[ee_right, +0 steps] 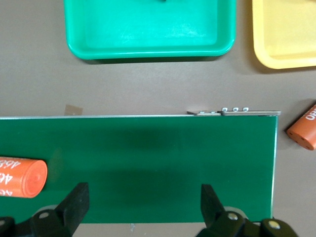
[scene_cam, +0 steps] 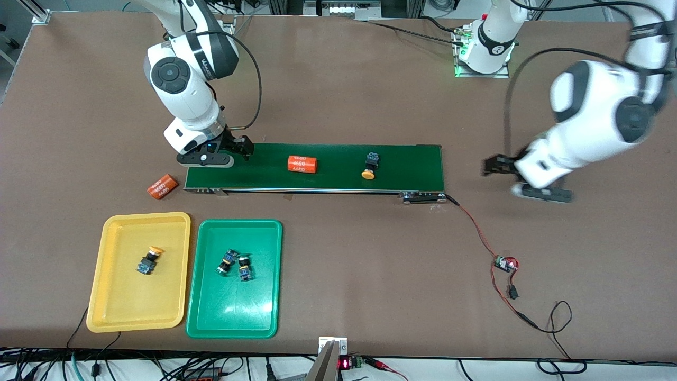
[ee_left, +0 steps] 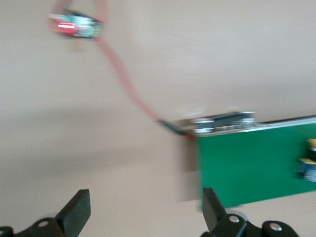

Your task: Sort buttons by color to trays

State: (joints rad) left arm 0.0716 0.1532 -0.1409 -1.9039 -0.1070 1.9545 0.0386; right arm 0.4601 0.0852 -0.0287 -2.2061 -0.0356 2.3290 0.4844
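- The right arm comes down from its base, elbow bent, wrist pointing straight down; the right gripper (scene_cam: pixel 214 153) hangs low over the belt (scene_cam: pixel 328 180) at the end toward the right arm, fingers (ee_right: pixel 74 200) spread wide, grasping nothing.
- Its forearm carries a white brand mark, too small to read.
- An orange cylinder (scene_cam: pixel 162 186) lies on the bench (scene_cam: pixel 370 275) just off that belt end; its white print reads "4680".
- The yellow tray (scene_cam: pixel 111 264) sits nearer the camera than the belt and holds one yellow button (scene_cam: pixel 148 261).
- The green tray (scene_cam: pixel 211 312) touches it along one long edge and holds two buttons (scene_cam: pixel 236 264) side by side.
- A second cylinder (scene_cam: pixel 302 164) on the belt is also printed "4680".
- Another yellow button (scene_cam: pixel 371 164) lies on the belt, cap toward the camera.
- The left arm bends down from its base; the left gripper (scene_cam: pixel 521 180) hangs over bare bench off the belt's other end, fingers (ee_left: pixel 76 210) released and empty.
- A red wire (scene_cam: pixel 476 227) runs from the belt to a small board (scene_cam: pixel 505 263).
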